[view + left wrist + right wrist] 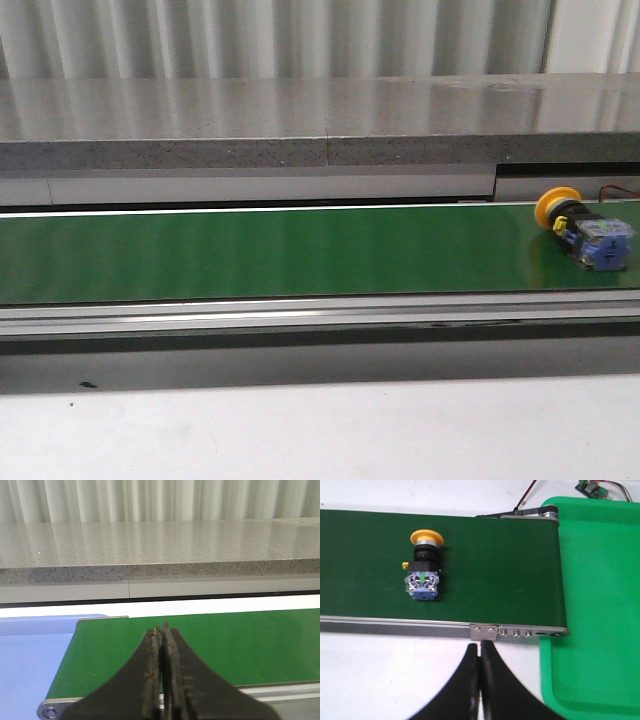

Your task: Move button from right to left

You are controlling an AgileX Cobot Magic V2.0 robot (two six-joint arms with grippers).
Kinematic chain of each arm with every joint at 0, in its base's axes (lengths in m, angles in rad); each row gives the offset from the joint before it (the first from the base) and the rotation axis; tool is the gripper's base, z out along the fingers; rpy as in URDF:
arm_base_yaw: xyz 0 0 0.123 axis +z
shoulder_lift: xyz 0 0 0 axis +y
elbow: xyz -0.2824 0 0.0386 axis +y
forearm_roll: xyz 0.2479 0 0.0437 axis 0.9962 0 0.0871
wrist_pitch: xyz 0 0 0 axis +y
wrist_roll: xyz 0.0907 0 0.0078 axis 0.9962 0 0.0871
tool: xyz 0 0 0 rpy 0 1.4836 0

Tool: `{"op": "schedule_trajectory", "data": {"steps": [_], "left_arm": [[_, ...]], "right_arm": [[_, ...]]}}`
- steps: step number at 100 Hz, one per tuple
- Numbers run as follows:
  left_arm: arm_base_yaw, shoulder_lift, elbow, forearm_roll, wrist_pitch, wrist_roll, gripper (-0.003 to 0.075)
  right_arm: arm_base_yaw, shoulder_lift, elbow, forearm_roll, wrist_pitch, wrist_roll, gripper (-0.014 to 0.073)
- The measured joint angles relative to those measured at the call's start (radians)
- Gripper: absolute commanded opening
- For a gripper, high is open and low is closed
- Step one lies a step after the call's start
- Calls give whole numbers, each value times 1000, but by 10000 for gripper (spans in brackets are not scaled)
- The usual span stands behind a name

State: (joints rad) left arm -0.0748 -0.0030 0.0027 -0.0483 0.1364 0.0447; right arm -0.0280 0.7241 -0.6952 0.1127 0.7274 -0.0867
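Nearest in the right wrist view, the right gripper (480,652) hangs w/ fingers pressed together, nothing between them, just short of the conveyor's metal edge rail (485,630). Past the rail the button (423,565) lies on its side on the green belt (495,560), near the belt's right end, yellow head pointing away from the robot and blue-grey contact block toward it; beside that end sits a green tray (600,580). In the front view the button (585,230) sits at far right. The left gripper (163,632) is likewise closed on nothing, over the belt's left end next to a blue tray (30,650). Judgement: small, rigid, light plastic part; round head prob. rolls or slips, so pinch across the boxy block's flat sides, approx. mid-body, fingers opened first. Farthest back, a pale corrugated wall behind a grey stone ledge (300,120).
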Motion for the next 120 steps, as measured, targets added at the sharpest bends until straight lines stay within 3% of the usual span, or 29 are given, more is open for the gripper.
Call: {"op": "schedule_trajectory", "data": {"steps": [44, 68, 91, 120], "left_arm": [[0, 0, 0, 0, -14, 0, -20], [0, 0, 0, 0, -46, 0, -20], [0, 0, -3, 0, -175, 0, -21], [0, 53, -229, 2, 101, 0, -21]], "right_arm": [[0, -336, 239, 7, -122, -2, -50], [0, -373, 313, 7, -199, -2, -50], [0, -373, 313, 7, -208, -2, -50], [0, -373, 313, 7, -210, -2, -50]]}}
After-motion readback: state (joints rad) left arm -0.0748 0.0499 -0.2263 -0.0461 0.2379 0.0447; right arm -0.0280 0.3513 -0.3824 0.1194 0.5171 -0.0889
